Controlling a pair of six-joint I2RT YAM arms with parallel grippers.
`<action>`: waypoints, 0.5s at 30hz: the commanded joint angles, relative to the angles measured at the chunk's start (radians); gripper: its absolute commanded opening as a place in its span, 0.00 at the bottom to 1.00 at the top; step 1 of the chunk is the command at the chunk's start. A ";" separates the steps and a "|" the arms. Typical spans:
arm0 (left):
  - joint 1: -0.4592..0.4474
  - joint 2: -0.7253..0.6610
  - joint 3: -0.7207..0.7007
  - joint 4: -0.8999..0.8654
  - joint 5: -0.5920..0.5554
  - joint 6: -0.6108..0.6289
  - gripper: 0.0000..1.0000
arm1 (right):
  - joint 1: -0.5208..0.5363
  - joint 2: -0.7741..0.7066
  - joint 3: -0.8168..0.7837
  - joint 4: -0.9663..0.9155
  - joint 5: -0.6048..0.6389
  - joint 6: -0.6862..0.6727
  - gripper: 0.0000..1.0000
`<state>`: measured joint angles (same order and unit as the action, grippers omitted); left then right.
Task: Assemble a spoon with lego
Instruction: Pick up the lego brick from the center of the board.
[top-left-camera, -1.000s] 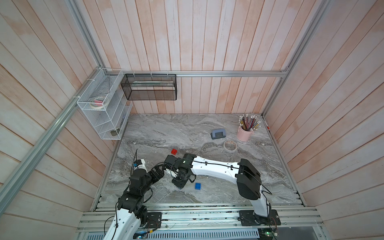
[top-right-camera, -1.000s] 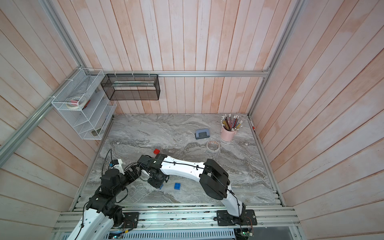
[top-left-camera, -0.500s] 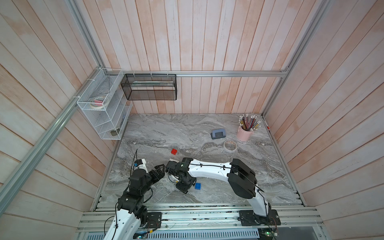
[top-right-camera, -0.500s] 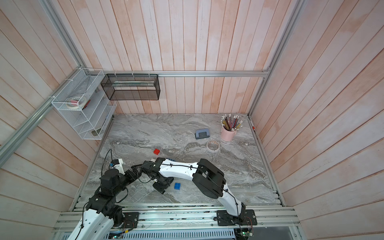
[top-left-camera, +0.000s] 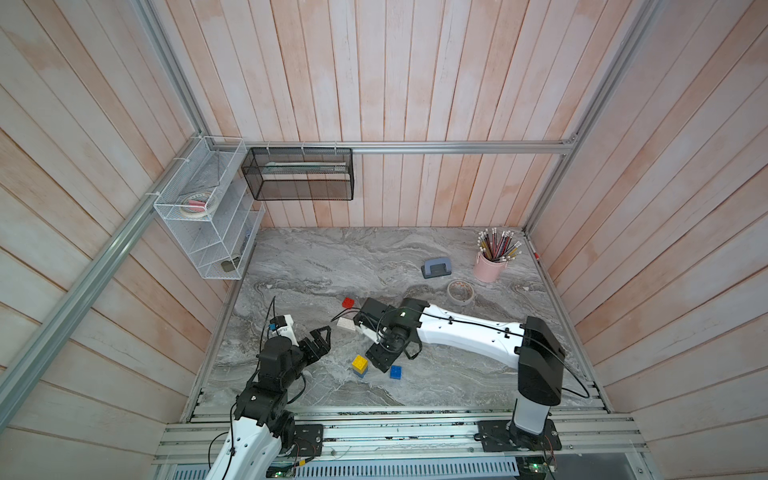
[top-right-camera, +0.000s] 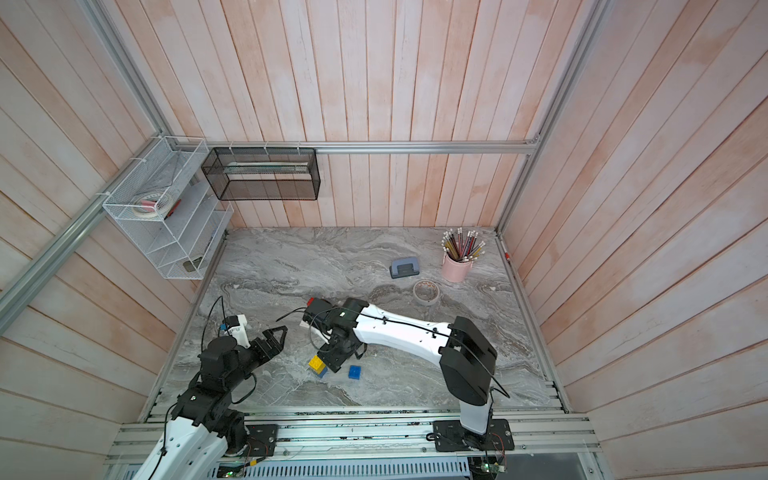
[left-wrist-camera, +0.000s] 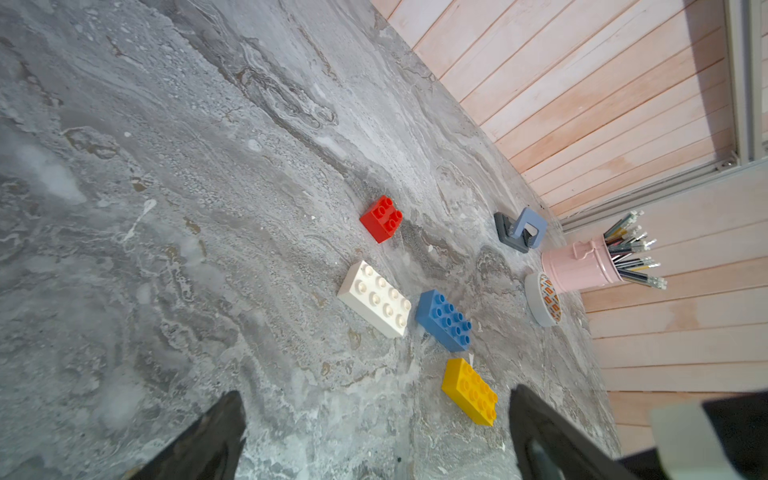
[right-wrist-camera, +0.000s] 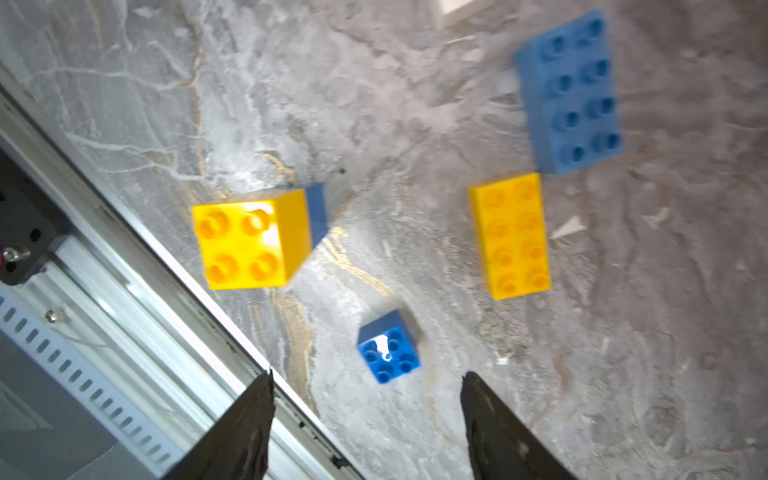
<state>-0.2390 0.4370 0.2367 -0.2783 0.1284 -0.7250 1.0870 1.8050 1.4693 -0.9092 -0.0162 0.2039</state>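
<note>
Both top views: the lego sits on the grey marble desk (top-left-camera: 332, 266) (top-right-camera: 291, 266). The right arm reaches across it. The right fingers (top-left-camera: 379, 360) (top-right-camera: 334, 362) point down between a yellow square brick stacked on a blue brick (top-left-camera: 360, 364) (top-right-camera: 317, 364) and a small blue square brick (top-left-camera: 395, 372) (top-right-camera: 354, 371); can't tell their gap from here. That stack is the only joint. A red square brick (top-left-camera: 348, 302) (top-right-camera: 311, 301) and a white long brick (top-left-camera: 345, 323) lie at the arm's far edge, the white one partly covered. The left fingers (top-left-camera: 325, 332) (top-right-camera: 282, 331) are well apart from all bricks. At the far side are a grey-blue hole punch (top-left-camera: 436, 268), a pink cup of pencils (top-left-camera: 490, 266) and a tape roll (top-left-camera: 460, 291).

Left wrist: the left fingers (left-wrist-camera: 208, 440) are wide apart and hold nothing. This view shows what the arm hides from above: a blue long brick (left-wrist-camera: 444, 320) just beside the white long brick (left-wrist-camera: 376, 298), and a yellow long brick (left-wrist-camera: 470, 391) near them. The red square brick (left-wrist-camera: 382, 218) lies apart, and all four are studs up. The stack and the small blue square are out of frame.

Right wrist, blurred: the right fingers (right-wrist-camera: 241, 432) are apart and grip nothing. The small blue square brick (right-wrist-camera: 388, 347) is just ahead of the gap and the stack (right-wrist-camera: 249, 239) is off to one side, its blue base peeking out. The yellow long brick (right-wrist-camera: 511, 235) and blue long brick (right-wrist-camera: 569, 91) lie beyond.
</note>
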 joint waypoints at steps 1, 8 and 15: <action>-0.069 0.032 0.048 0.052 -0.061 0.046 1.00 | -0.092 0.013 -0.082 0.106 0.034 -0.105 0.73; -0.199 0.093 0.109 -0.003 -0.214 0.038 1.00 | -0.194 0.107 -0.067 0.195 -0.067 -0.244 0.72; -0.262 0.071 0.105 -0.025 -0.246 0.002 1.00 | -0.205 0.155 -0.067 0.216 -0.068 -0.293 0.70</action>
<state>-0.4820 0.5163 0.3256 -0.2775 -0.0753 -0.7082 0.8852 1.9472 1.3846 -0.7174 -0.0631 -0.0448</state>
